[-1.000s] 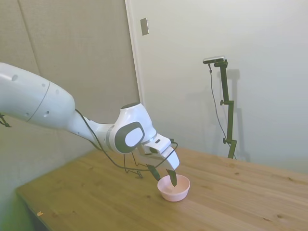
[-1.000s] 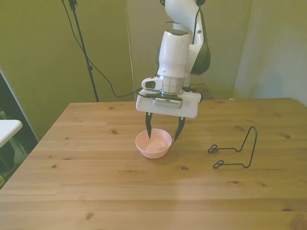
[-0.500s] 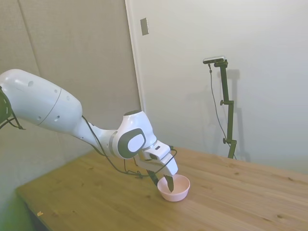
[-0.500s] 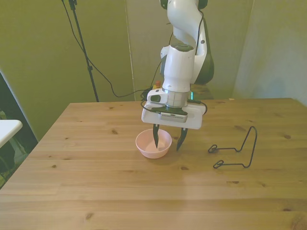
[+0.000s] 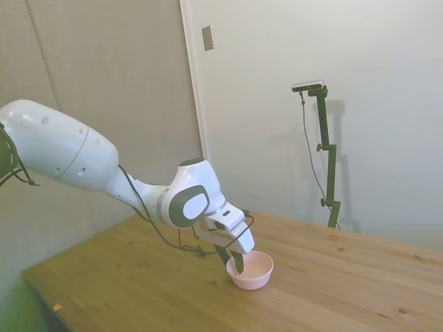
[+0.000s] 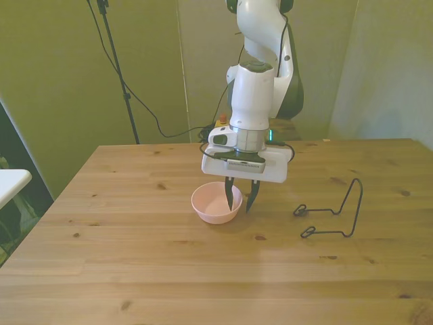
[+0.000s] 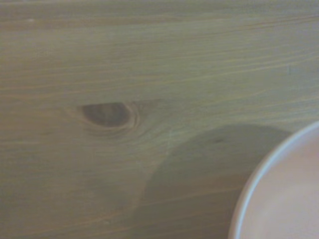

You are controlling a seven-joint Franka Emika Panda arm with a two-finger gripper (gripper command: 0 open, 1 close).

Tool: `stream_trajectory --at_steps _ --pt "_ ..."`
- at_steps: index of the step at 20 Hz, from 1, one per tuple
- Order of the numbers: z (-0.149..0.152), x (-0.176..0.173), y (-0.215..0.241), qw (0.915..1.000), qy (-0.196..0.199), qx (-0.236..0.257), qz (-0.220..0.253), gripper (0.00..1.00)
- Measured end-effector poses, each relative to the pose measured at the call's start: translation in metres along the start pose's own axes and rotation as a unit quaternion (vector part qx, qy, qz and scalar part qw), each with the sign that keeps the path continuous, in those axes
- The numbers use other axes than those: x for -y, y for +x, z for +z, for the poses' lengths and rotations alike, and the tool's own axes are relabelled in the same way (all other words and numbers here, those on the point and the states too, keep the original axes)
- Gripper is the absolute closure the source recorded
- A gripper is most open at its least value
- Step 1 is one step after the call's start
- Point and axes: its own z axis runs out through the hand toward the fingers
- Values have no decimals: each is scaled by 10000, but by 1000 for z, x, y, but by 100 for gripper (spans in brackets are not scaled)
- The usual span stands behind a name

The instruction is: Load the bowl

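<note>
Bowl: the pink bowl (image 6: pixel 216 202) stands upright on the table (image 6: pixel 135 257), a little toward the front view's left of the middle; in the wrist view only part of its rim (image 7: pixel 279 194) shows, with a shadow and a dark wood knot (image 7: pixel 107 113) beside it.
Gripper: the gripper (image 6: pixel 242 198) is low at the bowl's rim on the front view's right, one finger inside the bowl and one outside; the gap is narrow, and I cannot tell if the fingers press the rim.
Rack: a thin dark wire rack (image 6: pixel 333 211) stands on the table at the front view's right, well apart from the bowl.
In the way: nothing lies between bowl and rack.
</note>
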Motion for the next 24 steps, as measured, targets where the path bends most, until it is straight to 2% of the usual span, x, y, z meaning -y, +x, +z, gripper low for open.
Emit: stream_trajectory --at_steps 6,9,13,17,18,21,24 --pt "-4 2 2 9999 116 63 89 100" --pt "-21 6 5 9994 311 89 85 100" --pt "-73 19 2 9974 694 185 12 100" --pt "-143 40 -12 9919 1191 372 -223 100" --pt "-173 48 -26 9897 1326 406 -360 100" --pt "-169 48 -25 9885 1397 497 -314 100" --pt "-156 54 -23 9814 1745 712 -374 100"
